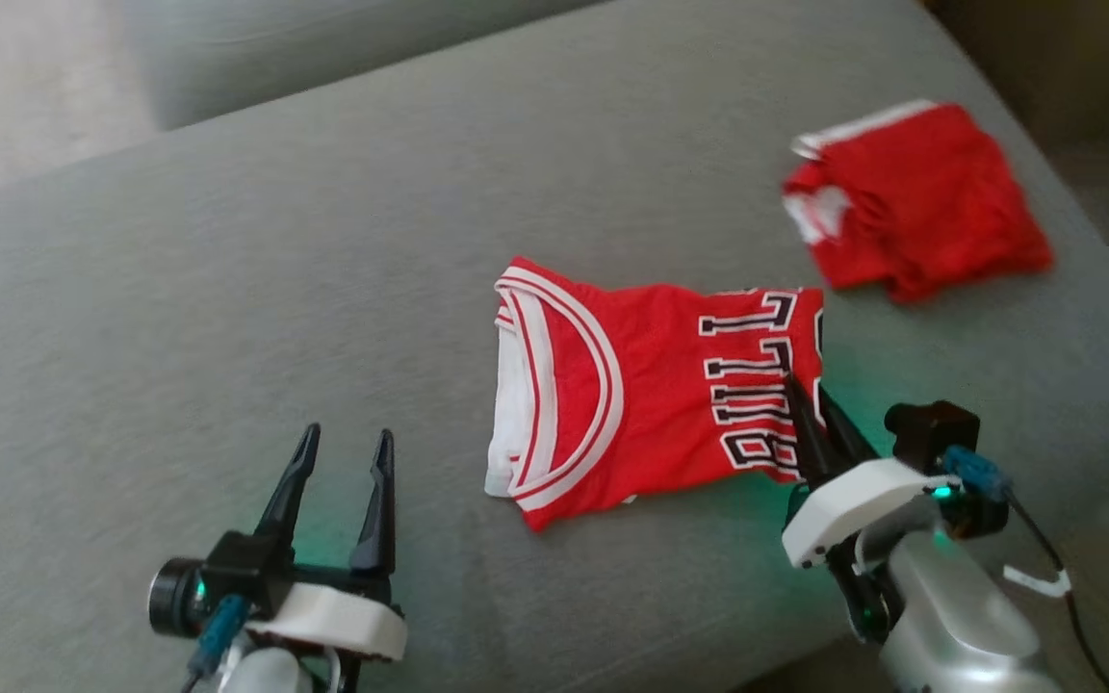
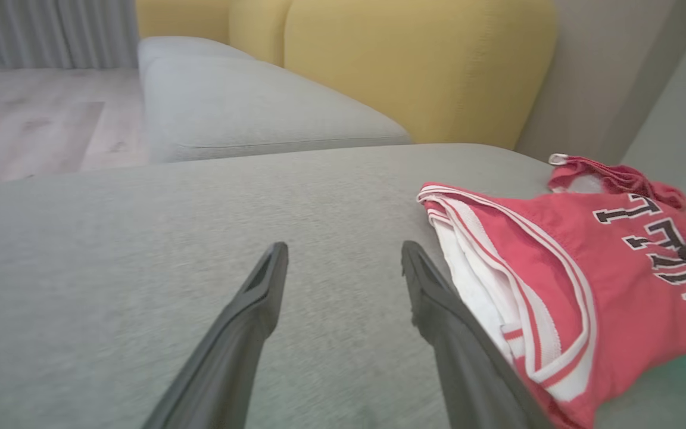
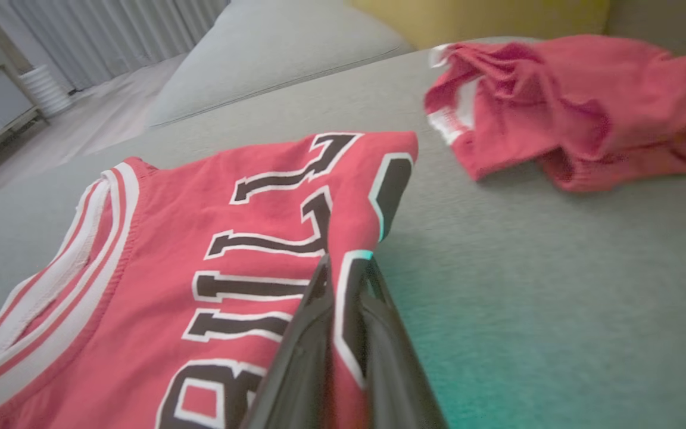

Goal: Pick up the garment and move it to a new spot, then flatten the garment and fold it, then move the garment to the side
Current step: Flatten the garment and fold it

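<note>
Grey sofa cushion (image 1: 227,289) carries two things. Folded red jersey (image 1: 651,385) lies flat, right of left gripper (image 1: 348,433), lettered edge between right gripper (image 1: 805,387) fingers. Crumpled red cloth (image 1: 920,202) lies beyond right gripper, apart from jersey.

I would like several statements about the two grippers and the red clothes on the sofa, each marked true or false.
1. The right gripper is shut on an edge of the jersey. True.
2. The left gripper holds the jersey. False: it is open over bare cushion, beside the jersey.
3. A second red garment lies apart from the jersey. True.
4. The jersey is spread out in one layer. False: it lies folded, with layers showing at its collar end.
5. The clothes lie on a yellow cushion. False: the cushion is grey; a yellow backrest stands behind it.
</note>
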Robot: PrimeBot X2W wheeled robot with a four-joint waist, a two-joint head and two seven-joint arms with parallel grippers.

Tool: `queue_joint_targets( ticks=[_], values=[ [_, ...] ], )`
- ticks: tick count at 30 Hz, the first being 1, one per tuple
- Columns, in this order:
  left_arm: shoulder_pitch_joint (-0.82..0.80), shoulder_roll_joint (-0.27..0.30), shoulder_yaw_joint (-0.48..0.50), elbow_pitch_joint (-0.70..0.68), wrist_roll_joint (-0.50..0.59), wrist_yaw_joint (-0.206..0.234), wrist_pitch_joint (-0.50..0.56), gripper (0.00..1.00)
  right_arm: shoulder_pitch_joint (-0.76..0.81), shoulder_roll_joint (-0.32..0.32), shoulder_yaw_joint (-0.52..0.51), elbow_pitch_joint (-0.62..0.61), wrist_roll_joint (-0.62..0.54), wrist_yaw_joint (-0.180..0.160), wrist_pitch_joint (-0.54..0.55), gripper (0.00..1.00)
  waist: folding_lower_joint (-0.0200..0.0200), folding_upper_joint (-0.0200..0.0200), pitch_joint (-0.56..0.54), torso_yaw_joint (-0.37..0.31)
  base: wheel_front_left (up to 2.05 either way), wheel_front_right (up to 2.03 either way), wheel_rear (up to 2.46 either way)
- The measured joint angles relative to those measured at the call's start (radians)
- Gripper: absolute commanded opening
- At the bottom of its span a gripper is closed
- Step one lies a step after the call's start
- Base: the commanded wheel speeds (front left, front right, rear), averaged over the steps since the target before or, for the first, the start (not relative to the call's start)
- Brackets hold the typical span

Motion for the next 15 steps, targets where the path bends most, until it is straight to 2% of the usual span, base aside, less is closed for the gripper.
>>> queue_joint_targets(
  ticks=[4,7,11,13,15],
  values=[
    [-0.026,0.0,0.001,0.003,0.004,-0.001,0.0,1.0,-0.024,-0.001,-0.01,-0.026,-0.035,0.0,0.0,0.0,0.0,0.0,0.028,-0.06,0.0,0.0,0.0],
    [-0.035,0.0,0.004,0.004,0.02,-0.001,0.0,1.0,-0.11,-0.015,-0.018,-0.029,-0.068,0.0,0.0,0.0,0.0001,0.0,0.056,-0.078,0.0,0.0,0.0],
    [-0.036,0.0,0.005,0.023,0.056,-0.019,0.0,1.0,-0.292,-0.063,-0.025,-0.016,-0.122,0.0,0.0,0.0,0.0001,0.0,0.089,-0.083,0.0,0.0,0.0],
    [-0.045,0.0,0.006,0.027,0.056,-0.024,0.0,1.0,-0.375,-0.104,-0.031,0.013,-0.184,0.0,0.0,0.0,0.0002,0.0,0.101,-0.076,0.0,0.0,0.0],
    [-0.063,0.0,0.009,0.027,0.062,-0.027,0.0,1.0,-0.441,-0.142,-0.094,0.069,-0.223,0.0,0.0,0.0,0.0001,0.0,0.11,-0.061,0.0,0.0,0.0]
  ],
)
